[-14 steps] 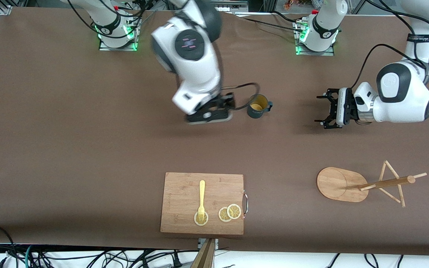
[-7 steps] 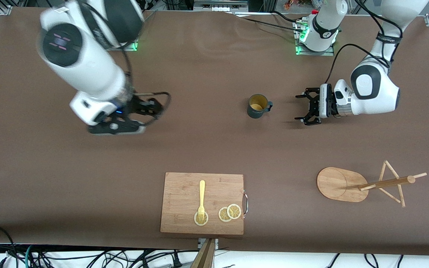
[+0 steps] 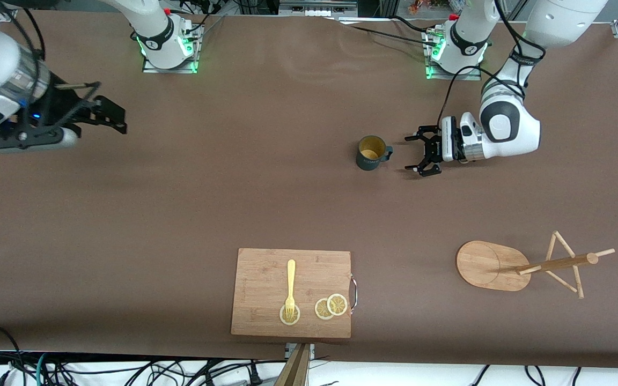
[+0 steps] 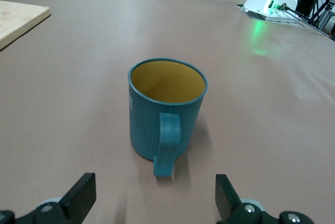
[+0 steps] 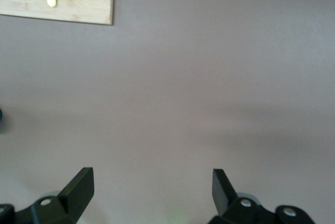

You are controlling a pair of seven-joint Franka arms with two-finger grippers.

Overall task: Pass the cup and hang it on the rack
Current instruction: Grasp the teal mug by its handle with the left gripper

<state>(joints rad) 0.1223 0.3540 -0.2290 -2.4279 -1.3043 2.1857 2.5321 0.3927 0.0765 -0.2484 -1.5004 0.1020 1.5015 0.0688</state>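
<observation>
- cup (image 3: 370, 153) upright mid-table, handle facing left gripper (image 3: 415, 155), which sits just beside it, jaws spread, empty
- prob. light, rigid, smooth; take by handle or rim
- right gripper (image 3: 106, 115) released, still moving off to its own table end

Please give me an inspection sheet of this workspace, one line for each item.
Surface: brown table.
Job's things: cup upright, handle facing left tool; rack unloaded, nearer the camera.
Clutter: board carrying fork and lemon slices.
Grippers: left tool open beside the cup, not touching; right tool open over the right arm's end.
Cables: bundle along the table's near edge.
Surroundings: equipment and frame rails beyond the table's far edge.
</observation>
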